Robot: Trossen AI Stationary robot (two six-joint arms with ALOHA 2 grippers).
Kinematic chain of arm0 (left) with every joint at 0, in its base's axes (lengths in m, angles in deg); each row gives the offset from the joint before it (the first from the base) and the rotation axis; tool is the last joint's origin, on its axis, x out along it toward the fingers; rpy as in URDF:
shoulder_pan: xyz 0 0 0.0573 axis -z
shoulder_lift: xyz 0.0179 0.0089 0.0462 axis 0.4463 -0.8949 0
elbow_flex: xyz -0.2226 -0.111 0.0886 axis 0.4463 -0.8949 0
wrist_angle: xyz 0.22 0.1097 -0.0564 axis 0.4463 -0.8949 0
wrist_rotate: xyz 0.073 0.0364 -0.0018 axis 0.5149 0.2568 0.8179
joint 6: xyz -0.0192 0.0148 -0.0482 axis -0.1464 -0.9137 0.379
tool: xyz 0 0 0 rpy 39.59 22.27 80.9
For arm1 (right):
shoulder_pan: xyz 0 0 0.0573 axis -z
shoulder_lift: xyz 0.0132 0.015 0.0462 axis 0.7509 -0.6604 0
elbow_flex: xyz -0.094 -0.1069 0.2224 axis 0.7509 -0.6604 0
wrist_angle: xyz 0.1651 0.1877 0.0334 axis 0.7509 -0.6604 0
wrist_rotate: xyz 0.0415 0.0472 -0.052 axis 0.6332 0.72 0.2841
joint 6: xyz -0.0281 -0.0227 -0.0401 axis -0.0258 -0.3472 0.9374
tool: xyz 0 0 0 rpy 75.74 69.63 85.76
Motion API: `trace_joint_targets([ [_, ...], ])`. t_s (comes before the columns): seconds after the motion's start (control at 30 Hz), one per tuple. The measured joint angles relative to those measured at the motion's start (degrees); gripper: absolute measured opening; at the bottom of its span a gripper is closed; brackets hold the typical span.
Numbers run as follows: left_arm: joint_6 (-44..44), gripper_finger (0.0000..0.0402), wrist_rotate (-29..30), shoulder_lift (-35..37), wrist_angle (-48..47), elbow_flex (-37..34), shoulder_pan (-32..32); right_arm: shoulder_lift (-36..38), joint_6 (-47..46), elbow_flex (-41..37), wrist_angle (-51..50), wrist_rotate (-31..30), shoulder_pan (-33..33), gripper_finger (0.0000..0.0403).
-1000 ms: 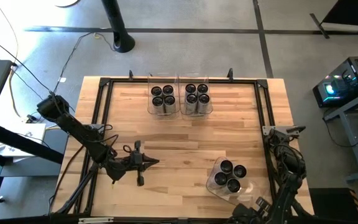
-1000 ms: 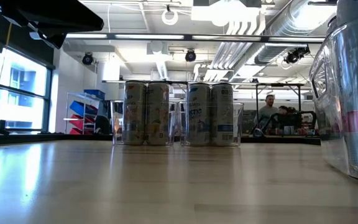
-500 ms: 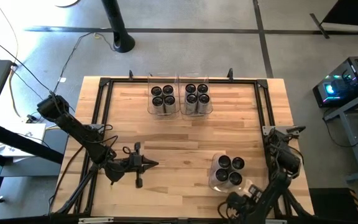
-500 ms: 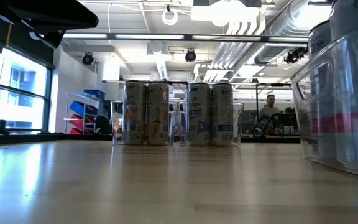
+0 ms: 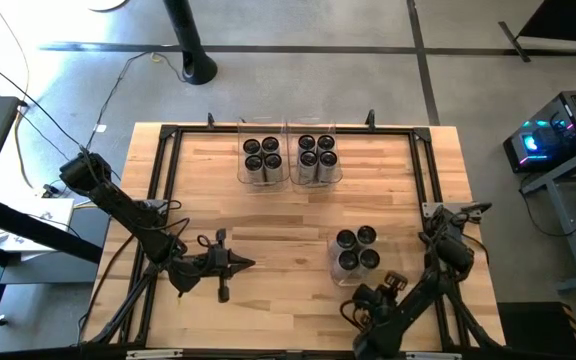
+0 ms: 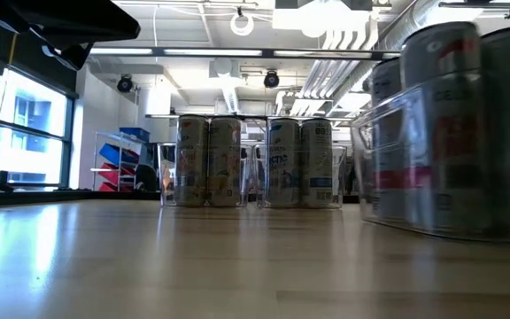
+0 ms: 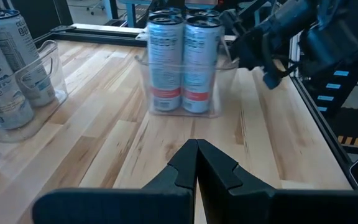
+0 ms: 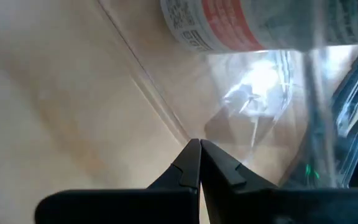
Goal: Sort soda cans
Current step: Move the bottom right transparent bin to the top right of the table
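Note:
A clear plastic bin (image 5: 333,268) holds several soda cans (image 5: 346,240) with dark tops and stands on the table's right half; it also shows large in the low view (image 6: 450,133) and in the left wrist view (image 7: 182,68). My right gripper (image 5: 390,284) is shut, right at the bin's near-right corner. My left gripper (image 5: 250,263) is shut and waits over the left half of the table, pointing right, apart from every can. Two more clear bins (image 5: 240,168) (image 5: 340,170) full of cans stand side by side at the far edge. My right gripper pushes the bin with its shut fingertips (image 8: 191,155), set against the clear wall at a bottom corner (image 8: 185,134). It comes from the table's near-right side, slanting down. The bin stands upright with its base on the table.
A black frame (image 5: 158,180) runs around the tabletop. Bare wood (image 5: 288,225) lies between the pushed bin and the two far bins. The right arm (image 5: 438,265) stretches along the table's right edge.
The right gripper has moved toward the far edge and to the left, pushing the bin of cans. The bin has slid along the table from the near-right corner toward the middle and has turned about a little. The left arm has kept still.

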Motion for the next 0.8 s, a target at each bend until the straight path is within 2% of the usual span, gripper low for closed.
trace_joint_targets([
  [0.27, 1.1, 0.0, 0.0, 0.0, 0.0, 0.0, 0.0, 0.0, 1.02, -2.91, 0.16, -12.08, 2.87, 0.0],
  [0.5, 1.64, 0.0, -0.45, 0.0, 0.0, 0.0, 0.0, 1.31, -0.99, 1.7, -1.08, -13.32, 0.75, 0.0],
  [0.57, 1.67, 0.0, -0.46, 0.0, 0.0, 0.0, 0.0, 3.2, -5.5, 2.9, -1.16, -14.89, -1.59, 0.0],
  [0.7, 2.73, 0.0, -0.46, 0.0, -0.04, 0.0, 0.0, 10.77, -21.78, 3.06, -1.28, -21.99, -7.4, 0.0],
  [0.8, 2.69, 0.0, -0.46, 0.0, -0.16, 0.0, 0.0, 15.78, -32.22, 0.22, -1.19, -20.24, -10.3, 0.0],
])
